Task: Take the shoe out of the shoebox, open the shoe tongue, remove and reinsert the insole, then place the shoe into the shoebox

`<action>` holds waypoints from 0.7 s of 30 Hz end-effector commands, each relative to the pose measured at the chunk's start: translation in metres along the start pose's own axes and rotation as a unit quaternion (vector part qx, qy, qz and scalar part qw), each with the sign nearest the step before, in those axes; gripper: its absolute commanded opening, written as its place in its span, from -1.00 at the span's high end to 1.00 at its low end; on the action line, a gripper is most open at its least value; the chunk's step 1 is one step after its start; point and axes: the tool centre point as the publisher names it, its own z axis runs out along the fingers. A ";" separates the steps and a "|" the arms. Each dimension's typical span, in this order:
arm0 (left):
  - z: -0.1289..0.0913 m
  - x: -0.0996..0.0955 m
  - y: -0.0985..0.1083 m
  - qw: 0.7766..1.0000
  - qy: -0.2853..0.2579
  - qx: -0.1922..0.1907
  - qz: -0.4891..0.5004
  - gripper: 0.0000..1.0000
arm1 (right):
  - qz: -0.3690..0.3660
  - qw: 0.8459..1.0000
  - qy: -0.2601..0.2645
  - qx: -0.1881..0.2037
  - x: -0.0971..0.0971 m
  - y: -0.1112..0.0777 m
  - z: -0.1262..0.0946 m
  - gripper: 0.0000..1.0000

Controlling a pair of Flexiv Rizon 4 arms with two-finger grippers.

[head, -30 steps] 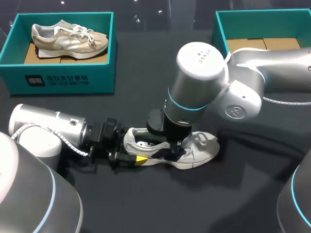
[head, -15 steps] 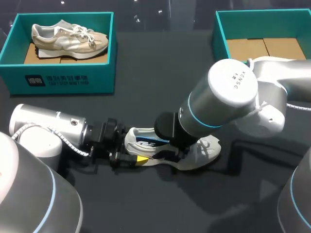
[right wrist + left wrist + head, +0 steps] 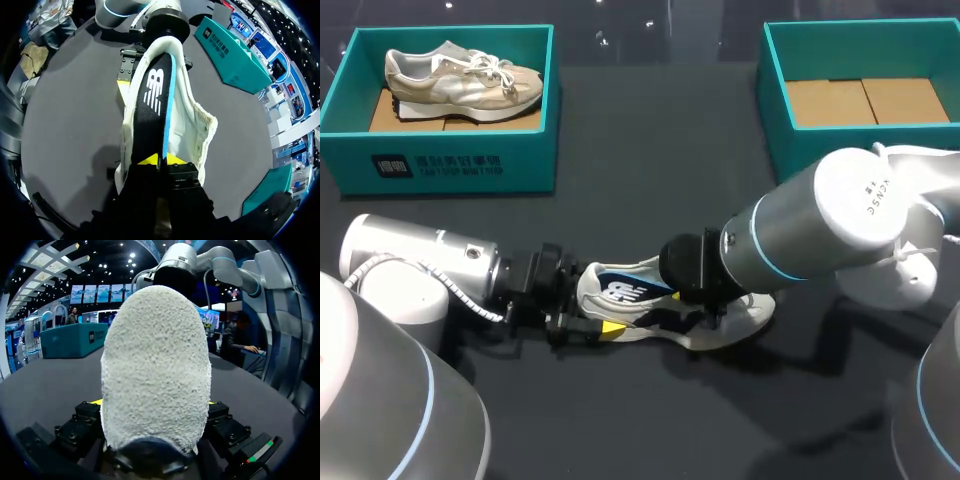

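Note:
A white shoe (image 3: 748, 316) lies on its sole on the black table, toe to the right. My left gripper (image 3: 592, 312) is at its heel, one finger on each side. That fuzzy white heel (image 3: 155, 365) fills the left wrist view, pressed between the two fingers, so the gripper is shut on it. A dark insole (image 3: 625, 292) with a white logo and a blue edge slants up out of the shoe's mouth. My right gripper (image 3: 161, 161) is shut on the near end of the insole (image 3: 152, 100), over the forefoot of the shoe (image 3: 195, 125). The right arm lies low, coming in from the right.
A teal shoebox (image 3: 450, 160) at the back left holds a beige shoe (image 3: 465, 75). A second teal shoebox (image 3: 775, 90) at the back right shows only its cardboard floor. Bare black table lies between the boxes and in front of the shoe.
My right arm has swung from upright over the shoe down to the right. The insole has come up out of the shoe into sight. The left gripper has kept still.

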 end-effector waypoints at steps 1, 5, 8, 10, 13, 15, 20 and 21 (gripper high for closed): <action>-0.001 -0.002 0.002 1.000 0.000 -0.001 0.000 1.00 | -0.014 0.999 0.000 -0.033 -0.001 -0.002 -0.003 1.00; -0.001 -0.002 0.002 1.000 0.000 -0.001 0.000 1.00 | -0.030 0.999 0.006 -0.031 -0.005 0.005 -0.003 1.00; -0.001 -0.002 0.002 1.000 0.000 -0.001 0.000 1.00 | -0.034 0.999 0.013 -0.023 -0.007 0.007 -0.001 1.00; -0.001 -0.002 0.002 1.000 0.000 -0.001 0.000 1.00 | -0.031 0.999 0.022 -0.011 -0.008 0.008 0.000 1.00; -0.001 -0.002 0.002 1.000 0.000 -0.001 0.000 1.00 | -0.030 0.999 0.033 0.004 -0.008 0.009 0.001 0.53; -0.001 -0.002 0.002 1.000 0.000 -0.001 0.000 1.00 | -0.028 0.999 0.040 0.014 -0.008 0.010 0.001 0.19; -0.001 -0.002 0.002 1.000 0.000 -0.001 0.000 1.00 | -0.021 0.998 0.052 0.028 -0.008 0.012 0.001 0.15; -0.001 -0.002 0.002 1.000 0.000 -0.001 0.000 1.00 | -0.018 0.998 0.055 0.030 -0.008 0.012 0.001 0.15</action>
